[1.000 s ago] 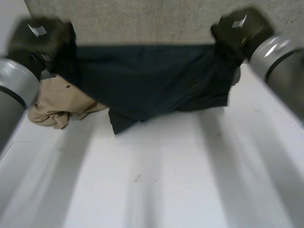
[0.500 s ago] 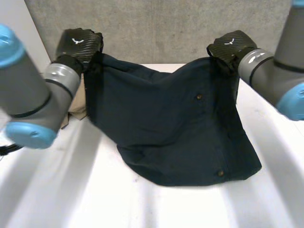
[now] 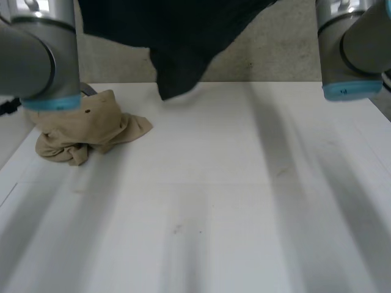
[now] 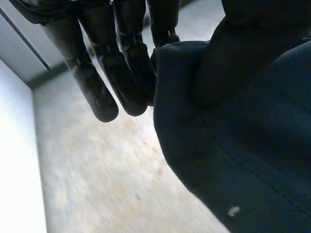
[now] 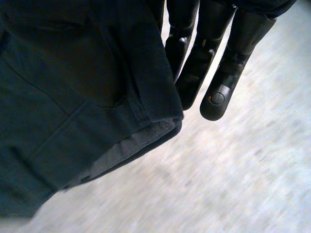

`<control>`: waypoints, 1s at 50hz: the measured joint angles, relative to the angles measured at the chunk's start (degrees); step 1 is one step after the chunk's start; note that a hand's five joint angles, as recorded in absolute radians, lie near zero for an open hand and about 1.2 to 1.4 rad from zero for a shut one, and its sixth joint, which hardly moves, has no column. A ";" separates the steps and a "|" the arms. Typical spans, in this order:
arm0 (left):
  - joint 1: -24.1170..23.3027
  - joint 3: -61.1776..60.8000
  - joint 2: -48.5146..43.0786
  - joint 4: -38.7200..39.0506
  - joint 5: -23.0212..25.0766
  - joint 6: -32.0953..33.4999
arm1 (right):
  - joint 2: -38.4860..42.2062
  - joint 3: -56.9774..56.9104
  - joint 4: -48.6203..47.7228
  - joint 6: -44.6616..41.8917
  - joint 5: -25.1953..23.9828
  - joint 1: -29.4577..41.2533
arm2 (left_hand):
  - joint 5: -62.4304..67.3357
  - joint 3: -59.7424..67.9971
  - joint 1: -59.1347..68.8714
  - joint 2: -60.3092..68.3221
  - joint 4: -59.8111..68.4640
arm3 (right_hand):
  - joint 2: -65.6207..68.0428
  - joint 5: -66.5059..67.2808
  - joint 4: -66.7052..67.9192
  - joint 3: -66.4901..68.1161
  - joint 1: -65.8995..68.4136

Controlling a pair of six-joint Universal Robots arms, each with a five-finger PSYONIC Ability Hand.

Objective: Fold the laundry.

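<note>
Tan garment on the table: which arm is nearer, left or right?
Left. The left arm hangs just over the tan garment, its blue cap at the cloth's edge; the right arm is across the table from it. The left hand and right hand each hold the dark garment.

No legible txt, nos., brand or sign anywhere. Nearest things to it:
- Blue cap [image 3: 345,91] on right arm: tiny pale marks, too small to read.
- Left hand [image 4: 121,43]: round stamped mark on one fingertip [image 4: 100,101], no letters made out.
- Dark cloth [image 4: 252,160]: small white speck near its hem in left wrist view, can't tell if it's print or lint.
</note>
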 measured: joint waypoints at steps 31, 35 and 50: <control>-3.80 -27.22 1.87 -48.34 -6.54 6.46 | -0.23 27.45 39.36 -9.90 -3.94 -0.50 | 0.00 0.00 0.00 0.03 0.00 | 0.00 0.00 0.00 1.00 0.00; -5.20 -31.54 8.57 -58.52 -6.26 10.98 | -8.11 36.71 44.87 -13.18 -4.36 -0.71 | 0.00 0.00 0.00 0.03 0.00 | 0.00 0.00 0.00 1.01 0.00; -13.00 -35.55 12.86 -73.43 -2.29 19.89 | -27.16 60.03 53.13 -29.99 -6.06 -3.09 | 0.00 0.00 0.00 0.03 0.00 | 0.00 0.00 0.00 1.01 0.00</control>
